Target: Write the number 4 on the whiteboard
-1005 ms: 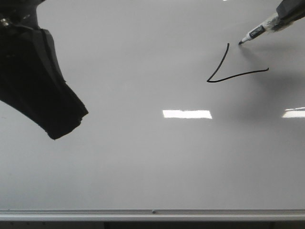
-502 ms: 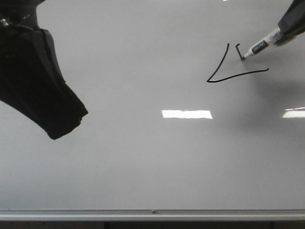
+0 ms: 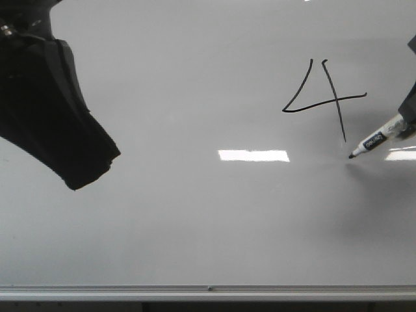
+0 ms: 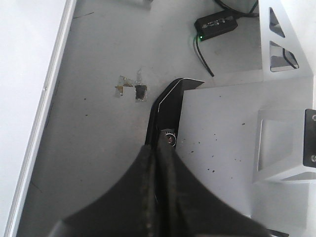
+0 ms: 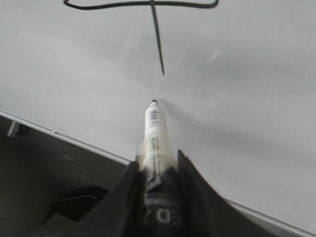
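Black strokes form the 4 (image 3: 323,97) in the upper right part of the whiteboard (image 3: 208,214), seen in the front view: a slanted left stroke, a crossbar curving out past the long vertical stroke, and an open top. A silver rail (image 3: 208,290) runs along the board's near edge. Just beside the lower end of the vertical stroke, a marker (image 3: 376,141) is held at a slant, its dark tip close to the board; contact cannot be judged. In the right wrist view the right hand (image 5: 157,173) is clamped on the marker's barrel (image 5: 154,140), one finger on each side, and the tip is seen clear of the stroke's end. The left hand (image 3: 88,172) is held over the left part of the board, well apart from the 4. In the left wrist view its fingers (image 4: 160,168) are pressed together with nothing between them.
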`<state>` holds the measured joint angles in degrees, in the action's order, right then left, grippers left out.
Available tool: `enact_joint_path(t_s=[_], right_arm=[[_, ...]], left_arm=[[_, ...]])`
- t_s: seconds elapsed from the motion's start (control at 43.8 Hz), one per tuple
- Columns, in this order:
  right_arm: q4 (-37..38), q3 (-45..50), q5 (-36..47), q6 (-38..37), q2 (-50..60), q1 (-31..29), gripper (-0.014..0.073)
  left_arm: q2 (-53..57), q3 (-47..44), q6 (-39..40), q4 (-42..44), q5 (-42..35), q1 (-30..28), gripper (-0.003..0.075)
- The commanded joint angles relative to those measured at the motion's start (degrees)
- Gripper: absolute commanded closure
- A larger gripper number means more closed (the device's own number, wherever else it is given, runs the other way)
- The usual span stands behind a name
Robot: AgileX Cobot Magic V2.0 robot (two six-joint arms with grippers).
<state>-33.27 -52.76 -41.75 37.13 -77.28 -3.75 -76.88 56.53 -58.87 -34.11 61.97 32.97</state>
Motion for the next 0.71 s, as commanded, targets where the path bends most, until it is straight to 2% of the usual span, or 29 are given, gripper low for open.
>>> enact_joint_path(t_s=[0.0, 0.091, 0.16, 0.206, 0.228, 0.274, 0.297, 0.343, 0.388, 0.434, 0.48, 0.685], right_arm=[[-1.51, -3.93, -4.28, 0.32, 5.55, 1.54, 0.0655], [-1.51, -7.21, -10.93, 1.67, 6.33, 5.63, 0.0655], [-1.51, -10.01, -15.72, 2.69, 5.65, 10.14, 0.0655], [-1.51, -11.32, -18.04, 3.65, 5.14, 12.85, 0.0655], [-1.51, -11.74, -18.62, 4.4, 4.91, 14.7, 0.0655], [-1.8, -12.52, -19.07, 5.13, 4.51, 17.4, 0.0655], [-2.21, -12.82, -19.07, 5.53, 4.33, 19.14, 0.0655], [-3.18, -13.17, -18.5, 6.49, 4.13, 21.66, 0.0655], [-4.83, -13.6, -18.03, 7.45, 3.71, 24.77, 0.0655], [-6.59, -13.93, -17.75, 8.36, 3.37, 26.85, 0.0655], [-8.08, -14.11, -17.2, 9.39, 3.2, 29.3, 0.0655], [-9.02, -14.63, -14.32, 9.62, 3.1, 34.08, 0.0655]], left_arm=[[1.59, 1.71, 0.11, -3.42, -0.83, 0.44, 0.074], [1.59, 1.71, 0.11, -4.29, -2.74, 0.44, 0.0715], [1.59, 1.71, 0.11, -4.75, -4.84, 0.44, 0.0622], [1.59, 1.71, 0.11, -5.08, -6.42, 0.44, 0.0494], [1.59, 1.71, 0.11, -5.08, -7.12, 0.44, 0.0456], [1.59, 1.71, 0.11, -5.08, -9.0, 0.44, 0.0296], [1.59, 1.71, 0.11, -5.08, -9.75, 0.44, 0.0255], [1.59, 1.71, -0.5, -5.21, -11.38, 0.44, 0.0117], [1.59, 1.71, -0.75, -5.21, -12.98, 0.44, 0.0042], [1.59, 1.71, -2.33, -5.34, -13.9, 0.44, 0.0018], [1.59, 1.71, -3.95, -5.97, -14.18, 0.44, 0.0028], [1.59, 1.71, -10.93, -12.18, -14.08, 0.44, 0.0134]])
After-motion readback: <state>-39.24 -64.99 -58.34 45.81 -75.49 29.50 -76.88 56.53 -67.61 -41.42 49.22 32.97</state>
